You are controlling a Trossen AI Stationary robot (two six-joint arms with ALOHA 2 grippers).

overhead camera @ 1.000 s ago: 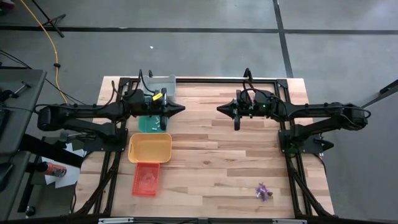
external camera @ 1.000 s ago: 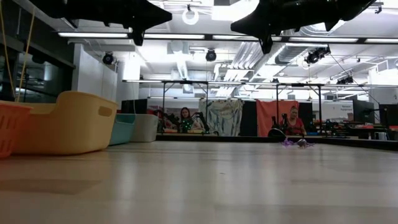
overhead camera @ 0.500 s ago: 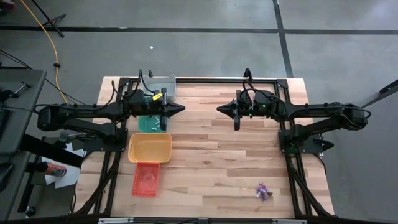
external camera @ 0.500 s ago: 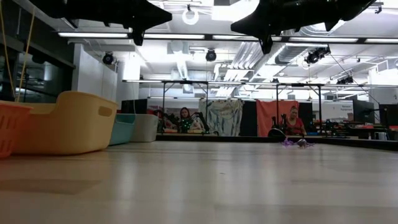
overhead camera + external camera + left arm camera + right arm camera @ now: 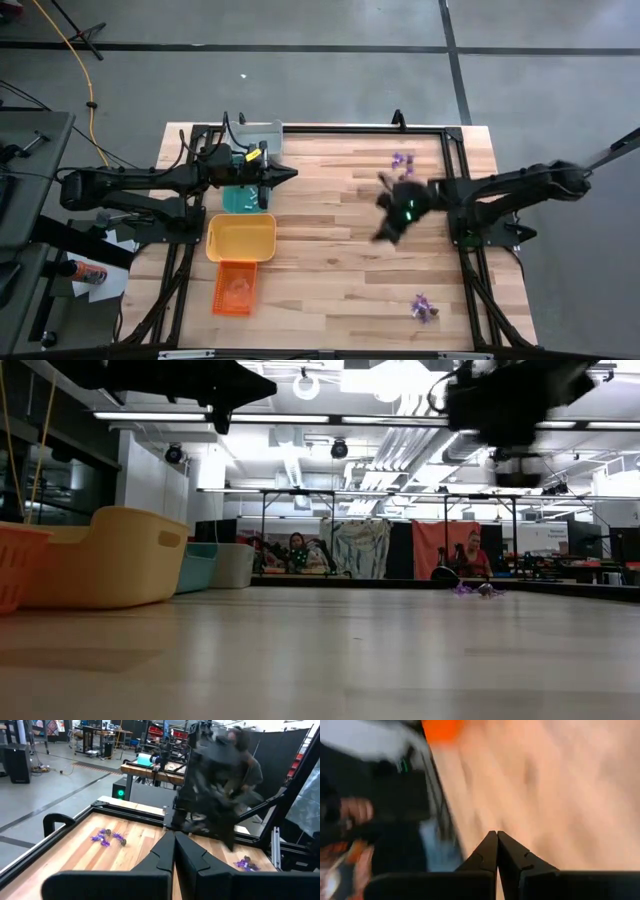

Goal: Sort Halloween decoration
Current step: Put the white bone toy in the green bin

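So the trinkets are in two little piles on the right side of the desk (image 5: 330,250). One purple bunch (image 5: 402,159) sits near the far edge, just inside the frame rail. The other bunch (image 5: 424,307) is down near the front right corner and has a darker bit mixed in. In the left wrist view the two piles show up apart on the wood, one of them clearly loose purple bits plus a dark round one.

The right claw (image 5: 385,232) is over the desk between the two piles and touching neither. It's blurred in the overhead shot, but its own wrist view shows the fingers pressed together with nothing between them. The left claw (image 5: 292,175) hangs over the teal tray (image 5: 240,200), fingers together too, also empty.

The trays are lined up on the left: a grey one (image 5: 262,132) at the back, then teal, then yellow (image 5: 241,239), then orange (image 5: 235,288) at the front. I can't tell what's in them, apart from maybe something faint in the orange one.

Handling-wise, my guess is these things are really light, hard plastic and skittery. They're smaller than a fingertip, so a closing claw could easily flick one away or grab two at once. I'd come straight down on a piece at the edge of a pile, spread the fingers just a bit and pinch across its body rather than a thin leg or wing. The pile at the back sits close to the rail, so there's less room there.
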